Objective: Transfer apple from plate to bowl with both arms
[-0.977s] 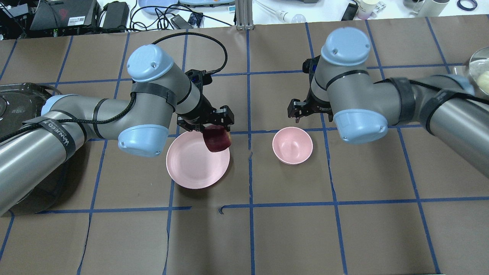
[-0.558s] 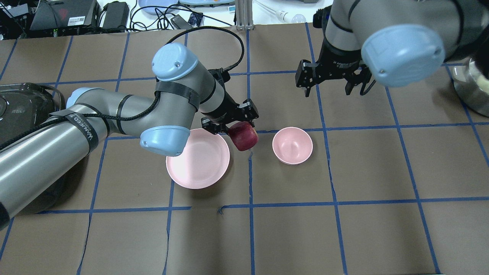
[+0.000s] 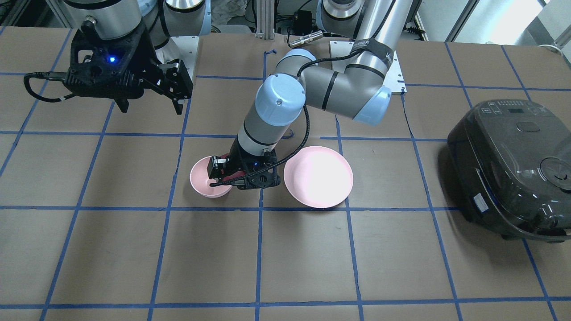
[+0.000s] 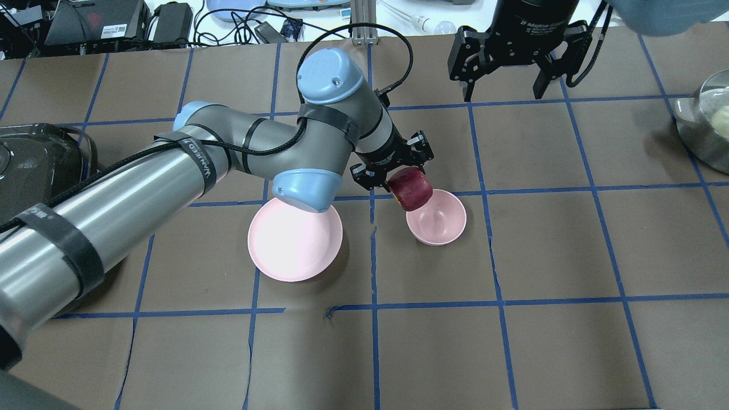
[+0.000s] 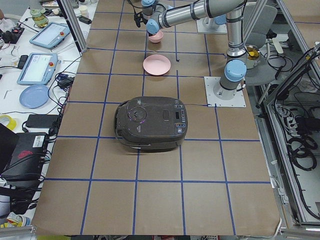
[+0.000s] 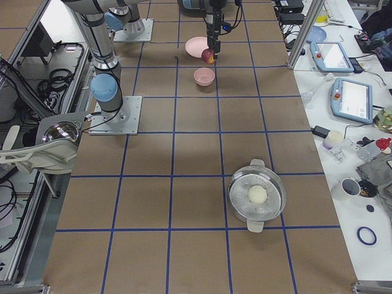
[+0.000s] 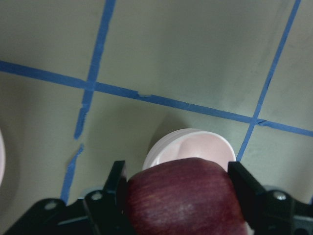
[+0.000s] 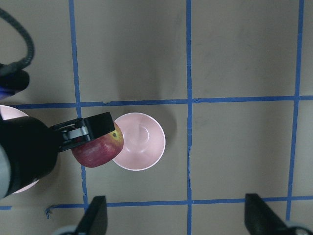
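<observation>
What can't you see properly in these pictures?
Left wrist view: the apple hides the lower part of the bowl; the bottom edge cuts the apple off.
Front-facing view: the left gripper covers almost all the apple.
Exterior left view: apple too small to spot.
Overhead view: the top edge cuts off the right arm.

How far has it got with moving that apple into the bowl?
Done: the apple is off the plate, which sits bare. In hand: the left hand grips the apple in the air at the bowl's rim, not yet inside. Left: bring it over the bowl and let go. The right hand hangs open, farther back, holding nothing.
</observation>
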Robot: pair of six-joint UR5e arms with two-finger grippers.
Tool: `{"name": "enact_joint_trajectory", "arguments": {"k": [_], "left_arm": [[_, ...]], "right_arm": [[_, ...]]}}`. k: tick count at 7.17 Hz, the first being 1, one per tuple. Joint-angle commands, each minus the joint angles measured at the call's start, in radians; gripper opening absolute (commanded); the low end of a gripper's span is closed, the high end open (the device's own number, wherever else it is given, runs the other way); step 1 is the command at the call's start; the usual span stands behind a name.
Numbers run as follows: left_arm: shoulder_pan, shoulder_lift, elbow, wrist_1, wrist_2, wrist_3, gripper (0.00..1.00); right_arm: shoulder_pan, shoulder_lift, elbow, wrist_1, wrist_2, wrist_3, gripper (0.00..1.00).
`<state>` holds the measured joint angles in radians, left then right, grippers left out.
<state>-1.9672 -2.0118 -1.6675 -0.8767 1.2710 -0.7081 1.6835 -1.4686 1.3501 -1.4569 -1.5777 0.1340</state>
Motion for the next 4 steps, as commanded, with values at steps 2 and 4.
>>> {"name": "enact_joint_trajectory", "arguments": {"k": [2,4], "left_arm": [[-0.059,-0.085,0.043,0.015,0.034,-0.078,0.02],[-0.07,-0.1,0.04,0.015,0.031,-0.082,0.45]], "right_arm": [[-0.008,0.013,-0.002,0.0,-0.002,0.009,1.0],[-0.007,0.008,-0.003,0.0,-0.016,-0.002,1.0]]}}
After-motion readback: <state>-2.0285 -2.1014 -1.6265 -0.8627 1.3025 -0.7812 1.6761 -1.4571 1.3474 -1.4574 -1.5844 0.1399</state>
